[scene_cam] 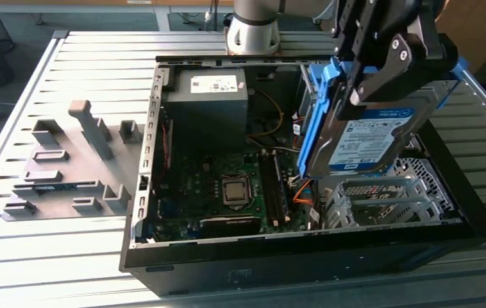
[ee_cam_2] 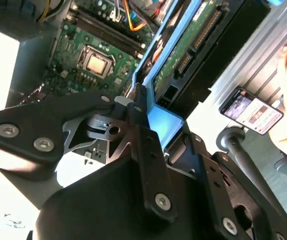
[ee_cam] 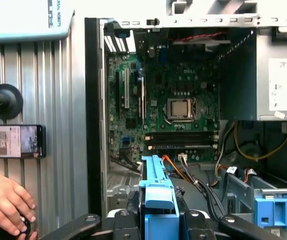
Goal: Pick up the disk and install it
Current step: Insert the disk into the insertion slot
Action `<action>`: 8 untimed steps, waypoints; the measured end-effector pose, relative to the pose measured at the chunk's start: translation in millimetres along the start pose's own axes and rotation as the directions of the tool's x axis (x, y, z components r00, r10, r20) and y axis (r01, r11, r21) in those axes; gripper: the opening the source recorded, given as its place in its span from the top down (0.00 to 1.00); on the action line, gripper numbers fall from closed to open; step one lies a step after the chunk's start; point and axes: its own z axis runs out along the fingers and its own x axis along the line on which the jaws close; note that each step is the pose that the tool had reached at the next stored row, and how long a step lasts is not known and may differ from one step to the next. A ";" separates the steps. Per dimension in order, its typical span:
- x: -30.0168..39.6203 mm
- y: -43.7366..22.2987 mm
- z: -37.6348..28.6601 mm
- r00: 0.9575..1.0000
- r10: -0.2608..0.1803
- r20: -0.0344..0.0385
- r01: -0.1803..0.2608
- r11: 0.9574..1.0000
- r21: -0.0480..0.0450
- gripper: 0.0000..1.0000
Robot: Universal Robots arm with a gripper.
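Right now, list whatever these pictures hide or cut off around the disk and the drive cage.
- Exterior view: the gripper, shut on the disk, covers its upper end; the picture's edge crops the arm.
- Exterior view: the disk hides part of the drive cage, so the gap between them is unclear.
- First wrist view: a person's hand is cropped at the edge.

Open computer case [scene_cam: 311, 264] beside grey fixtures [scene_cam: 91, 128] on slatted table [scene_cam: 63, 256].

The disk [scene_cam: 371, 138] above the computer case [scene_cam: 311, 260]
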 end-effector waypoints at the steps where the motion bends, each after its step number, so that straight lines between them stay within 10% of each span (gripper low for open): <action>1: -0.1 -3.5 0.9 1.000 0.000 0.000 0.000 1.000 0.000 0.64; 8: -1.1 -34.0 9.7 1.000 0.000 0.000 0.000 1.000 -0.005 0.64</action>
